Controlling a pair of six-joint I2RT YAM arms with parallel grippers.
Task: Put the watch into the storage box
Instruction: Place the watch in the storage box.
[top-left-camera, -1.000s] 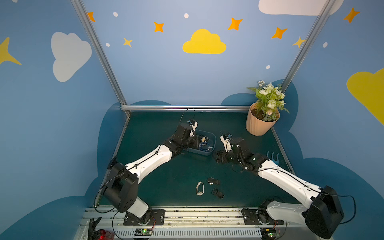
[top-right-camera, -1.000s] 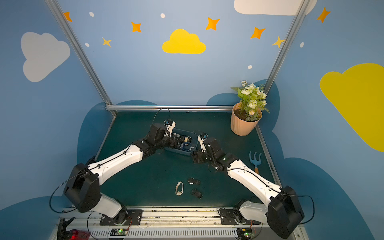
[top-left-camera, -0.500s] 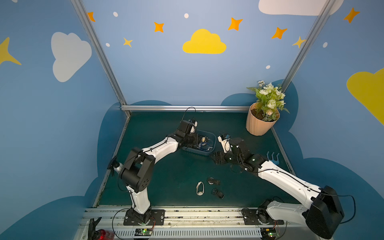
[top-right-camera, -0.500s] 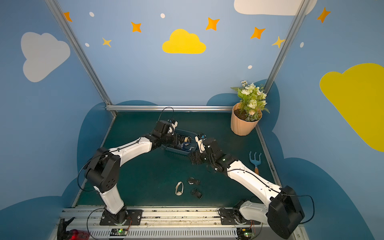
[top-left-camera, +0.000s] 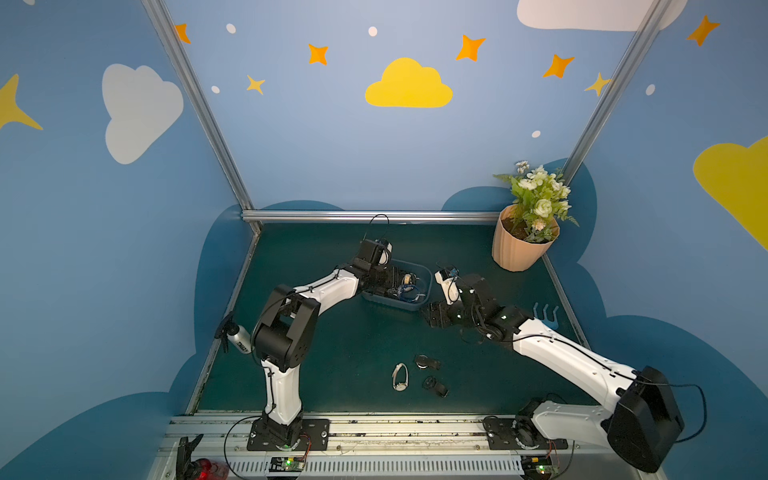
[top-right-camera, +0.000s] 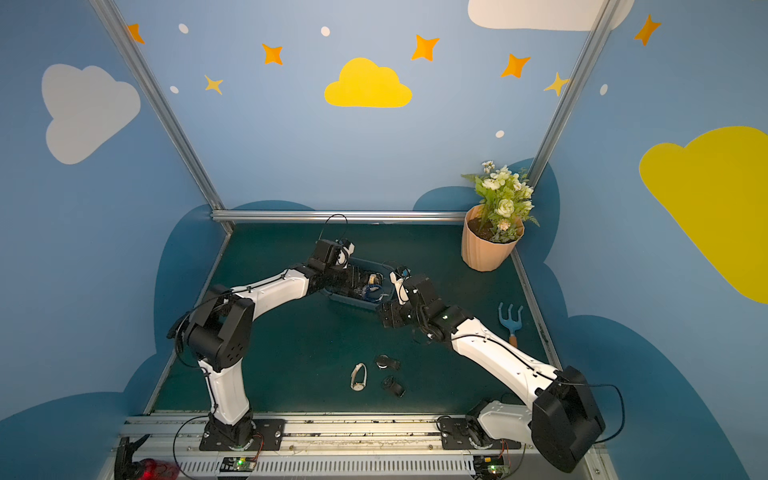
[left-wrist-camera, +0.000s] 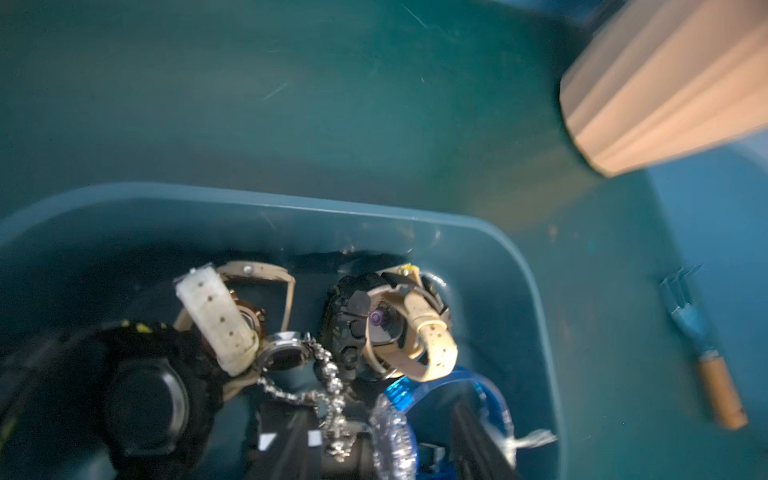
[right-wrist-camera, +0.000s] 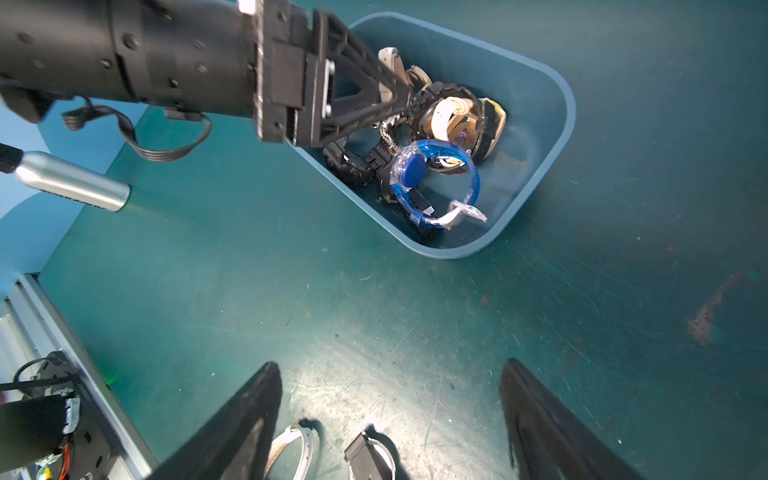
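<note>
Right wrist view: the right jaws (right-wrist-camera: 390, 365) are seen spread wide with nothing between them, held over the green surface (right-wrist-camera: 582, 291) just beside the near right corner of the storage box (right-wrist-camera: 569, 104).

Three loose watches are left on the surface toward the robot: a pale-strapped watch (top-left-camera: 400, 377), a black watch (top-left-camera: 426, 362) and a second black watch (top-left-camera: 435, 386), near one another but not touching. From the right jaws they lie toward the near edge and slightly left. From the left jaws (left-wrist-camera: 380, 419) they are well apart, with the box wall between. The right arm is therefore judged the nearer one for the next pick.

The pale-strapped watch is laid as a closed loop, its long axis running near to far in both top views, so a grip across the loop's narrow way would be called for.

The left jaws are reached down inside the box and are seen parted in the left wrist view. A blue see-through watch (left-wrist-camera: 399, 415) lies between them, and whether it is touched cannot be told.

The box, set at the far middle of the surface, is heaped with several watches — the blue one, a tan-strapped watch (left-wrist-camera: 415, 332), a white-strapped watch (left-wrist-camera: 216, 320), a chunky black watch (left-wrist-camera: 141, 399) and a silver chain watch (left-wrist-camera: 286, 357). Bare floor is shown at the box's right end.
</note>
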